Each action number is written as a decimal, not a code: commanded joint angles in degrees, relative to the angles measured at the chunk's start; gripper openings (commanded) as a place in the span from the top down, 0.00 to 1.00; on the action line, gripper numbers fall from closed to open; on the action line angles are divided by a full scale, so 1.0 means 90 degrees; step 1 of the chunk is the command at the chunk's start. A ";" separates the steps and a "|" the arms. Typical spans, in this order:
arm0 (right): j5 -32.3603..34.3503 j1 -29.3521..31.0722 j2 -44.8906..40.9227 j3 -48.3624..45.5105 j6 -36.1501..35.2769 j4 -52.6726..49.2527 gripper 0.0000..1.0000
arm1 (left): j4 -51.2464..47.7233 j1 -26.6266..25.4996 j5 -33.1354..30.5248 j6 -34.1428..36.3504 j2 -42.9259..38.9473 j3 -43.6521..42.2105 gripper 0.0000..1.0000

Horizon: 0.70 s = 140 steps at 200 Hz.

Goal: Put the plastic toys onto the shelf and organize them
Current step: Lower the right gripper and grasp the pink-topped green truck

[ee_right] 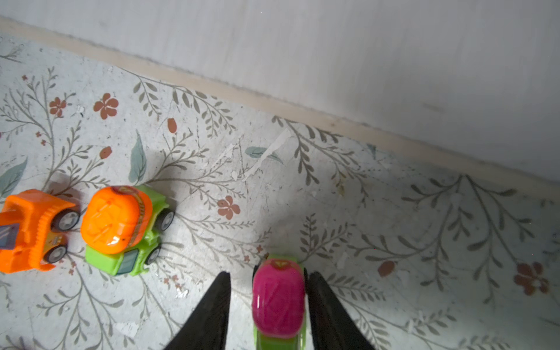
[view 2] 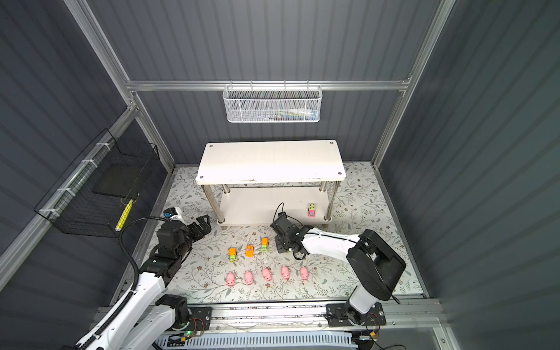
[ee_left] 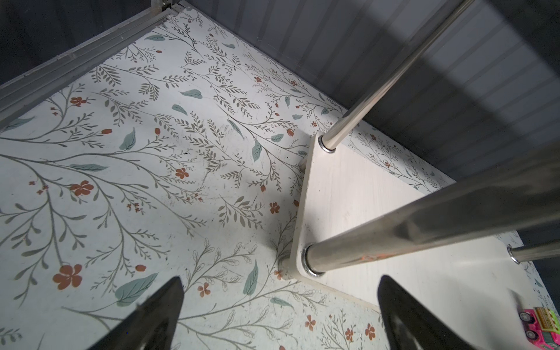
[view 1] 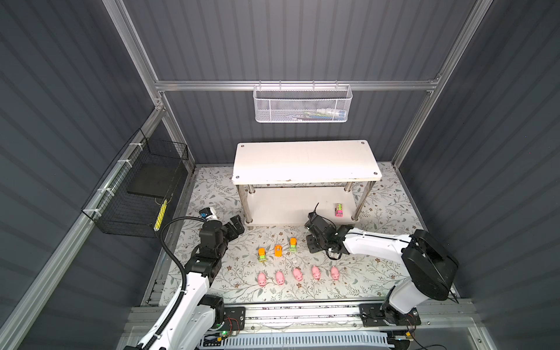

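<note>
Five pigs [view 1: 298, 274] stand in a row on the surface [view 1: 378, 272], nearer than the right jaws. Five trucks [view 1: 278, 251]: three stand in a row just beside the right jaws, toward the left jaws. A pink truck [view 1: 339, 209] sits on the lower board of the shelf [view 1: 303, 163], beyond the right jaws. A mixer [ee_right: 278, 300] stands between the right jaws, one finger touching it, a gap at the other, not clamped. The left jaws gape, empty, with a chrome leg [ee_left: 394, 236] just ahead.

The floral tabletop [view 1: 212, 188] carries a white 2-tier shelf [view 1: 303, 163], 3 orange toy vehicles [view 1: 278, 251], 1 pink-and-green mixer truck [ee_right: 278, 300] and 5 pink pigs [view 1: 298, 274]. 1 pink truck [view 1: 339, 209] sits on the lower board [view 1: 288, 209]
</note>
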 commanded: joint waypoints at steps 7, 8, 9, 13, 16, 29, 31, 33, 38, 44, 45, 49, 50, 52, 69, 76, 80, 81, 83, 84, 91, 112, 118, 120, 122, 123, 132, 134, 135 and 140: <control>0.0090 0.0005 0.0085 0.0041 0.0003 -0.0188 0.58 | 0.0057 -0.0052 -0.0013 0.0051 0.0012 -0.0053 0.00; 0.0094 0.0005 0.0087 0.0041 0.0004 -0.0185 0.58 | 0.0054 -0.0050 -0.0011 0.0054 0.0004 -0.0054 0.00; 0.0091 0.0005 0.0088 0.0041 0.0005 -0.0188 0.58 | 0.0053 -0.0048 -0.0015 0.0061 0.0005 -0.0054 0.00; 0.0088 0.0005 0.0090 0.0045 0.0010 -0.0190 0.58 | 0.0042 -0.0047 -0.0025 0.0062 0.0002 -0.0046 0.00; 0.0088 0.0005 0.0097 0.0049 0.0004 -0.0191 0.58 | 0.0034 -0.0047 -0.0036 0.0072 0.0000 -0.0045 0.00; 0.0098 0.0005 0.0138 0.0078 0.0009 -0.0226 0.58 | 0.0017 -0.0047 -0.0044 0.0075 -0.0004 -0.0038 0.00; 0.0098 0.0005 0.0146 0.0082 0.0014 -0.0229 0.58 | 0.0019 -0.0047 -0.0052 0.0077 -0.0011 -0.0041 0.00; 0.0093 0.0005 0.0148 0.0088 0.0008 -0.0230 0.58 | 0.0016 -0.0047 -0.0054 0.0077 -0.0013 -0.0044 0.00; 0.0088 0.0005 0.0157 0.0088 0.0005 -0.0225 0.58 | 0.0017 -0.0047 -0.0047 0.0077 -0.0014 -0.0045 0.00; 0.0090 0.0005 0.0167 0.0094 0.0005 -0.0224 0.58 | 0.0018 -0.0048 -0.0056 0.0069 -0.0020 -0.0051 0.00; 0.0094 0.0005 0.0167 0.0097 0.0005 -0.0227 0.58 | 0.0015 -0.0047 -0.0052 0.0073 -0.0022 -0.0053 0.00; 0.0091 0.0005 0.0167 0.0099 0.0005 -0.0225 0.58 | 0.0013 -0.0047 -0.0057 0.0076 -0.0023 -0.0052 0.00; 0.0090 0.0005 0.0172 0.0099 0.0005 -0.0227 0.58 | 0.0013 -0.0047 -0.0057 0.0077 -0.0023 -0.0053 0.00; 0.0084 0.0005 0.0176 0.0099 0.0005 -0.0225 0.58 | 0.0013 -0.0047 -0.0058 0.0070 -0.0023 -0.0052 0.00; 0.0082 0.0005 0.0202 0.0109 0.0003 -0.0249 0.58 | 0.0013 -0.0047 -0.0056 0.0073 -0.0014 -0.0070 0.00; 0.0090 0.0000 0.0207 0.0112 0.0004 -0.0263 0.58 | 0.0019 -0.0047 -0.0057 0.0075 -0.0019 -0.0065 0.00; 0.0088 0.0005 0.0202 0.0109 -0.0002 -0.0262 0.58 | 0.0016 -0.0047 -0.0053 0.0066 -0.0016 -0.0070 0.00; 0.0088 0.0005 0.0203 0.0109 0.0004 -0.0267 0.58 | 0.0014 -0.0047 -0.0051 0.0062 -0.0015 -0.0067 0.00; 0.0088 0.0005 0.0196 0.0109 0.0000 -0.0254 0.58 | 0.0015 -0.0047 -0.0054 0.0064 -0.0014 -0.0065 0.00; 0.0088 0.0005 0.0196 0.0109 0.0000 -0.0254 0.58 | 0.0019 -0.0052 -0.0056 0.0066 -0.0014 -0.0065 0.00; 0.0098 0.0005 0.0189 0.0100 0.0005 -0.0250 0.59 | 0.0022 -0.0048 -0.0067 0.0061 -0.0015 -0.0065 0.00; 0.0119 0.0005 0.0177 0.0108 0.0013 -0.0269 0.64 | 0.0052 -0.0047 -0.0053 0.0066 0.0008 -0.0052 0.00; 0.0131 0.0005 0.0176 0.0109 0.0007 -0.0274 0.66 | 0.0056 -0.0047 -0.0056 0.0058 0.0023 -0.0052 0.00; 0.0128 0.0005 0.0177 0.0109 0.0008 -0.0270 0.66 | 0.0055 -0.0047 -0.0058 0.0065 0.0020 -0.0054 0.00; 0.0130 0.0005 0.0180 0.0109 0.0016 -0.0269 0.67 | 0.0052 -0.0047 -0.0056 0.0062 0.0029 -0.0048 0.00; 0.0128 0.0005 0.0179 0.0109 0.0016 -0.0269 0.67 | 0.0062 -0.0047 -0.0052 0.0065 0.0032 -0.0046 0.00; 0.0147 0.0005 0.0158 0.0109 0.0019 -0.0284 0.68 | 0.0070 -0.0047 -0.0052 0.0069 0.0054 -0.0045 0.00; 0.0154 0.0005 0.0155 0.0109 0.0021 -0.0278 0.69 | 0.0071 -0.0047 -0.0054 0.0073 0.0055 -0.0045 0.00; 0.0150 0.0005 0.0152 0.0109 0.0018 -0.0283 0.69 | 0.0071 -0.0047 -0.0056 0.0075 0.0060 -0.0045 0.00; 0.0157 0.0005 0.0141 0.0109 0.0021 -0.0286 0.69 | 0.0080 -0.0047 -0.0057 0.0068 0.0067 -0.0037 0.00</control>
